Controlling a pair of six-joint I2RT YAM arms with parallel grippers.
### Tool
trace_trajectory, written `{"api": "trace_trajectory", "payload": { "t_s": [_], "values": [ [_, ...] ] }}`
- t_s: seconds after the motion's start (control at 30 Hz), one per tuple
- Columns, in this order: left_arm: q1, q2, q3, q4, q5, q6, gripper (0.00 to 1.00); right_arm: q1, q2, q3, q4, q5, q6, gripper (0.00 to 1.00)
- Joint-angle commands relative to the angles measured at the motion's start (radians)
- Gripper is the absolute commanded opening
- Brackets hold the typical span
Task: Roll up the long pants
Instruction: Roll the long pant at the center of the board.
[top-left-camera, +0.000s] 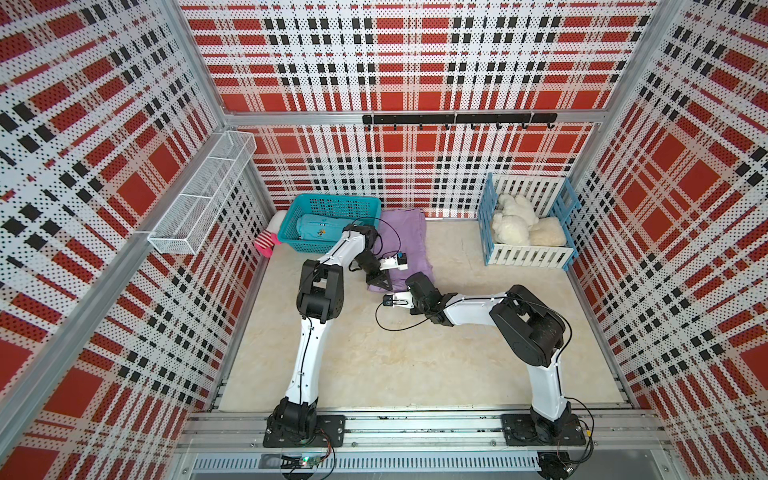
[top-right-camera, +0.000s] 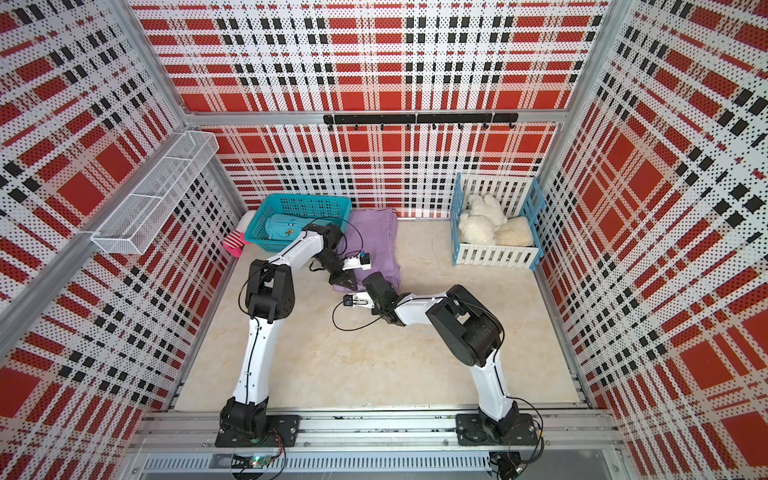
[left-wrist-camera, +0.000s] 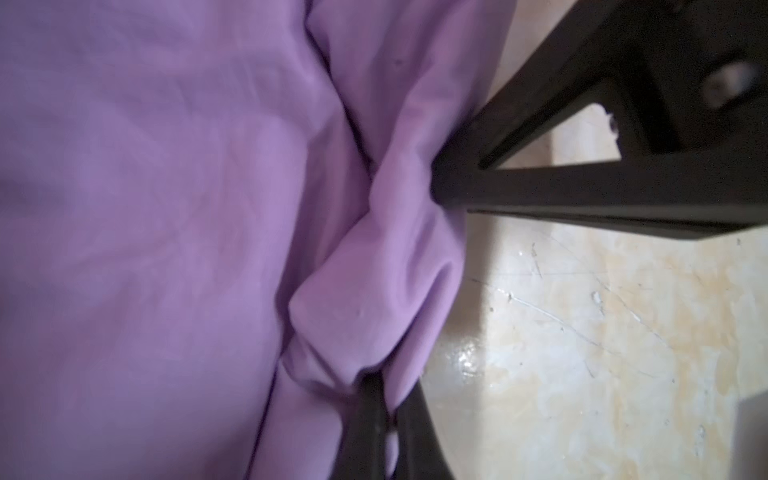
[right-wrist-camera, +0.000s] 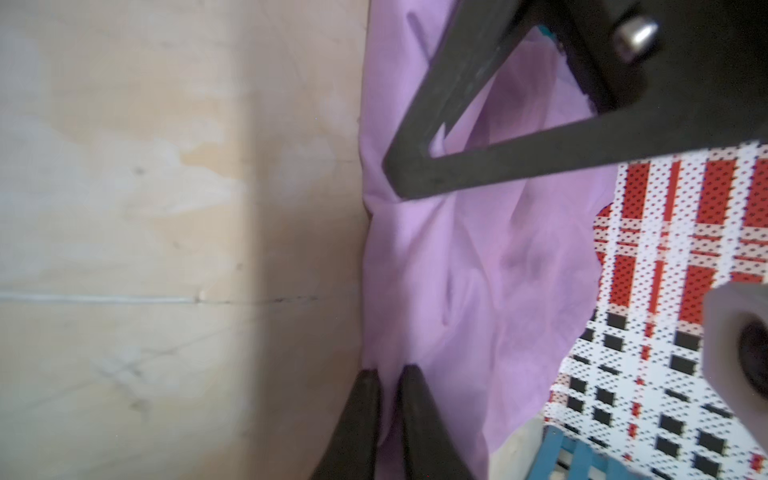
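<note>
- Left end effector (left-wrist-camera: 409, 282): pressed together, pinching a bunched fold of the pants (top-left-camera: 405, 237).
- Right end effector (right-wrist-camera: 386, 270): pressed together on the pants' edge.
- Location: pants lie on the bench (top-left-camera: 374, 365), just beside the basket (top-left-camera: 332, 203).

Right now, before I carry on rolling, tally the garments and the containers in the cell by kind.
Garments: 2 (long pants, teal rolled garment)
Containers: 3 (teal basket, slatted crate, wire shelf)
Total: 5
</note>
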Motion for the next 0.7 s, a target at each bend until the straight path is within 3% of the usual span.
{"api": "trace_trajectory", "payload": {
  "t_s": [0.0, 0.17, 0.23, 0.27, 0.4, 0.6, 0.67],
  "values": [
    [0.036, 0.015, -0.066, 0.016, -0.07, 0.017, 0.0, -0.007, 0.049, 0.011, -0.047, -0.009, -0.003, 0.0],
    [0.055, -0.058, -0.18, 0.031, -0.085, 0.031, 0.24, -0.008, 0.05, -0.004, -0.054, -0.019, 0.012, 0.0],
    [0.066, -0.096, -0.231, 0.047, -0.098, 0.03, 0.56, -0.007, 0.047, -0.013, -0.06, -0.026, 0.022, 0.0],
    [0.074, -0.116, -0.26, 0.058, -0.106, 0.025, 0.96, -0.008, 0.044, -0.019, -0.062, -0.028, 0.028, 0.0],
    [0.093, -0.203, -0.356, 0.106, -0.142, 0.009, 0.99, -0.008, 0.026, -0.042, -0.064, -0.04, 0.046, 0.0],
    [0.128, -0.382, -0.523, 0.259, -0.266, -0.116, 0.99, -0.014, -0.006, -0.041, -0.13, -0.079, 0.066, 0.0],
    [0.138, -0.452, -0.593, 0.319, -0.313, -0.152, 0.99, -0.025, -0.02, -0.012, -0.19, -0.15, 0.09, 0.0]
  ]
}}
